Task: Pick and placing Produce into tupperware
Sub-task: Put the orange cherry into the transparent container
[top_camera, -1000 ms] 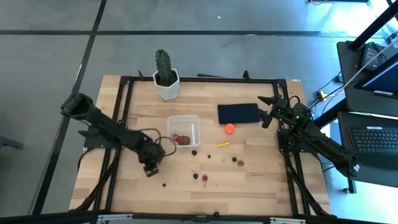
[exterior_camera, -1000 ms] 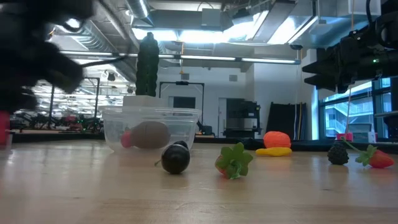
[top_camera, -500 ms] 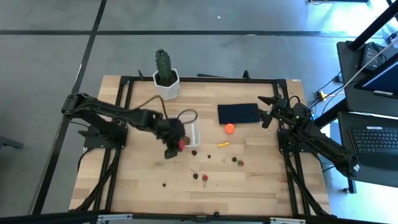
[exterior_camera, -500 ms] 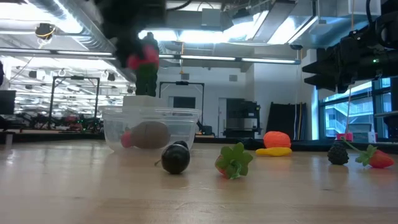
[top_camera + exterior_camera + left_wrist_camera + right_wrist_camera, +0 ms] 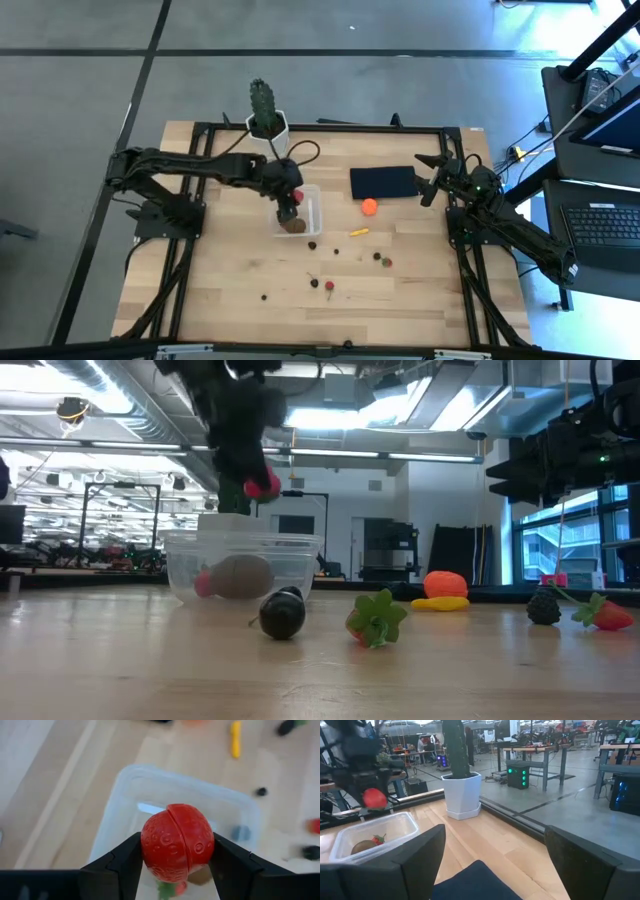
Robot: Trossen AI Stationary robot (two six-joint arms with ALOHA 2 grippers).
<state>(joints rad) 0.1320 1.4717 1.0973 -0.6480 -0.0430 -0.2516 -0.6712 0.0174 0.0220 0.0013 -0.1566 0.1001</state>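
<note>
**Red piece held over the tupperware**

Your left gripper [image 5: 177,865] clamps a red ball-like produce piece [image 5: 177,842] directly above the clear tupperware [image 5: 312,195], inside its rim. A brown lump [image 5: 293,225] already lies within. Open tabletop [image 5: 420,290] lies in front, dotted with small pieces. Your right gripper [image 5: 432,175] waits with fingers spread beside the navy rectangle [image 5: 382,182].

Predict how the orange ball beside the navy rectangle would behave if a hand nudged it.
The orange ball looks round and smooth, so it would probably roll freely across the flat wooden table. It seems small, likely light, so a gentle touch might send it far.
</note>
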